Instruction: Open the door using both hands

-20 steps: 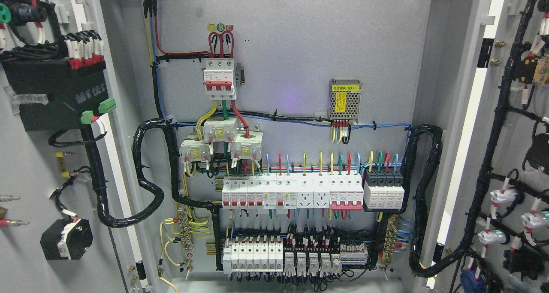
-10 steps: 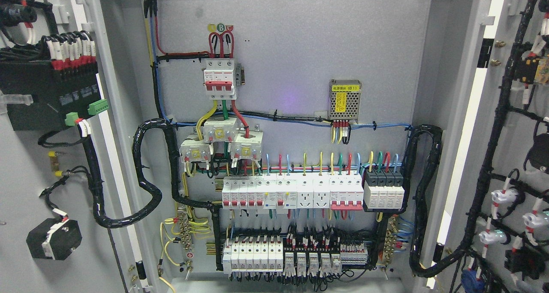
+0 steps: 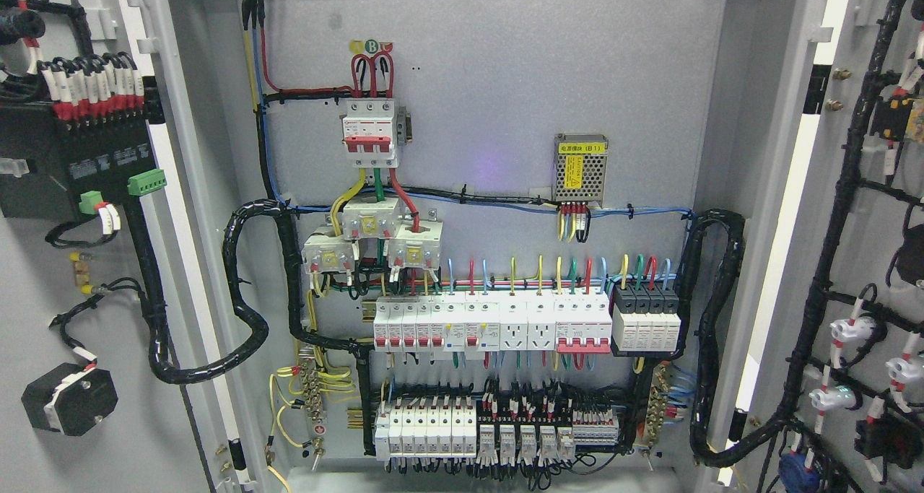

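Leftward and outward is how the left door [image 3: 43,421] has swung since the earlier frames: the black module [image 3: 72,168] on its inner face, the green plug [image 3: 147,183] and the round black switch back [image 3: 68,398] all sit closer to the picture's left edge now, and the corrugated cable loop [image 3: 245,312] that bridges the hinge gap hangs flatter. The right door [image 3: 866,262] has shifted only a little, its wired lamps [image 3: 852,330] sitting slightly lower and further right.

Both doors already stand wide, one at each side of the cabinet back panel [image 3: 491,81], which shows in full with its breaker row [image 3: 491,323] and the lower terminals [image 3: 498,428].

Neither hand shows in this view, nor either arm, so I cannot tell whether they are open, closed or gripping a door edge.

Each door's long axis runs upright, hinged along the cabinet's side posts, with the free edges beyond the frame to left and right. By my judgement the left hand would be nearer the left door and the right hand the right door, each lying outward from the cabinet middle. The opening looks nearly complete; any further swing would carry the doors outward, away from the panel.
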